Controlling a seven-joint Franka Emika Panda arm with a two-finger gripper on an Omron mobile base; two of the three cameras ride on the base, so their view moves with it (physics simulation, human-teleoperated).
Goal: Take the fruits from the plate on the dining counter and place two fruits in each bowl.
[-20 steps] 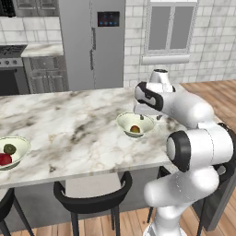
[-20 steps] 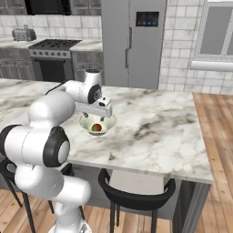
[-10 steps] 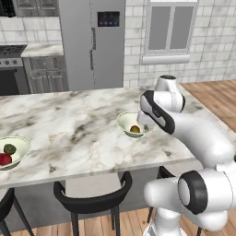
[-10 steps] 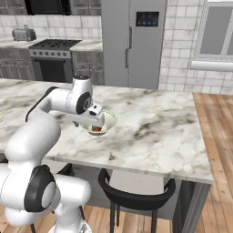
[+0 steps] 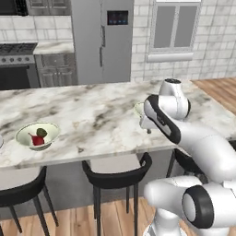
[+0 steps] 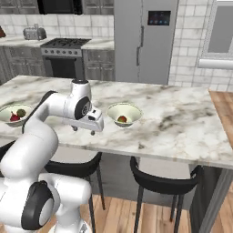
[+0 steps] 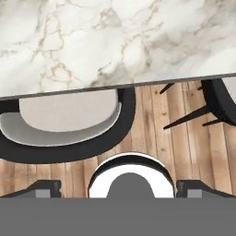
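Note:
On the white marble dining counter (image 6: 173,123) stand two cream bowls. The right bowl (image 6: 124,113) holds an orange-yellow fruit (image 6: 122,119) with a darker side. The left bowl (image 5: 37,134) holds a bright red fruit (image 5: 37,140) and an olive green fruit (image 5: 41,132); that bowl (image 6: 16,113) also sits at the left of the right base view. My gripper (image 6: 84,131) hangs open and empty over the counter's front edge, left of the right bowl. In the left base view my gripper (image 5: 146,129) and arm hide most of the right bowl (image 5: 138,109). A pale sliver at that view's far left edge is too small to name as the plate.
Black stools with grey seats (image 5: 115,173) stand under the counter's front edge, and one stool (image 7: 64,124) lies directly below the hand. Behind the counter are a steel fridge (image 6: 145,41), a stove (image 6: 66,57) and grey cabinets. Wooden floor lies to the right.
Both base views have shifted, so the camera moved. My gripper has drawn back from above the right bowl to the counter's front edge. The fruits in both bowls lie as before.

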